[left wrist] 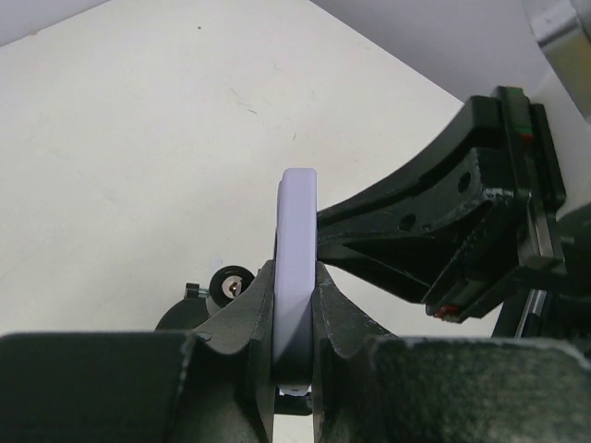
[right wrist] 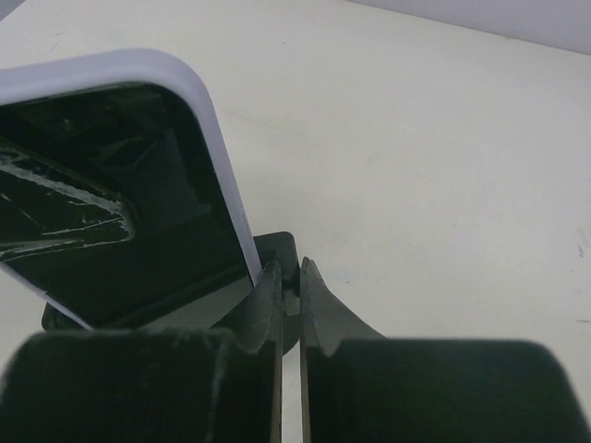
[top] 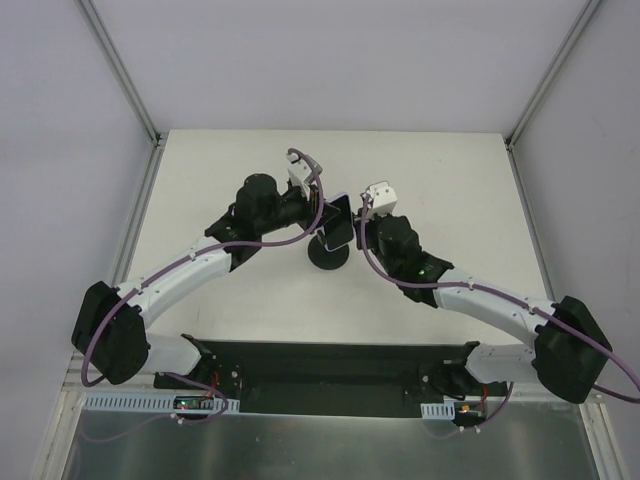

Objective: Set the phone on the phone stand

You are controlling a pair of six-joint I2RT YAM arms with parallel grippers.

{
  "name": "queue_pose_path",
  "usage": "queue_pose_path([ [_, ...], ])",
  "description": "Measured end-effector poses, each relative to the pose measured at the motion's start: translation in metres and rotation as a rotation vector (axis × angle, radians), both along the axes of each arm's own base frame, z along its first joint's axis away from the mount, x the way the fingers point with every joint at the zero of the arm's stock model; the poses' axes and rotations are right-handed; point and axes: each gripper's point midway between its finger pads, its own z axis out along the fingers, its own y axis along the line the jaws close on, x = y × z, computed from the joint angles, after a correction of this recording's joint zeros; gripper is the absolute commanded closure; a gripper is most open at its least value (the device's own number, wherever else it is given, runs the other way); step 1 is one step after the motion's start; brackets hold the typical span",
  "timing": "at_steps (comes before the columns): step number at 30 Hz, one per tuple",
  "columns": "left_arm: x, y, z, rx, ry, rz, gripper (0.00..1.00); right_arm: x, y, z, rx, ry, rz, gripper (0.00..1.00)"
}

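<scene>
The phone [top: 338, 222] stands on edge over the middle of the table, just above the phone stand, whose round disc base [top: 328, 260] rests on the table. My left gripper [top: 326, 214] is shut on the phone. In the left wrist view the pale lavender rim [left wrist: 298, 212] rises edge-on between my fingers [left wrist: 242, 314]. My right gripper [top: 358, 233] sits right of the phone. In the right wrist view it [right wrist: 290, 273] is closed in front of a dark part of the stand [right wrist: 277, 247]. The phone's black screen [right wrist: 111, 221] fills that view's left side.
The right gripper's body [left wrist: 452, 217] sits close on the right in the left wrist view. A small knob of the stand [left wrist: 231, 284] shows left of my left fingers. White walls with metal rails [top: 120, 70] bound the table on three sides.
</scene>
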Motion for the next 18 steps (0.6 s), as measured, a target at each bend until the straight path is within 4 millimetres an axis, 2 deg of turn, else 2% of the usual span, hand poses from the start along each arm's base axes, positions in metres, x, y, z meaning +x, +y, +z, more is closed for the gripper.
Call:
queue_pose_path([
  [8, 0.003, -0.011, -0.001, 0.017, 0.043, 0.046, 1.0, -0.009, -0.012, 0.002, -0.061, -0.053, -0.173, 1.0],
  [18, -0.001, -0.022, -0.006, 0.035, 0.041, 0.059, 1.0, -0.021, -0.022, 0.005, -0.121, -0.094, -0.276, 1.0],
])
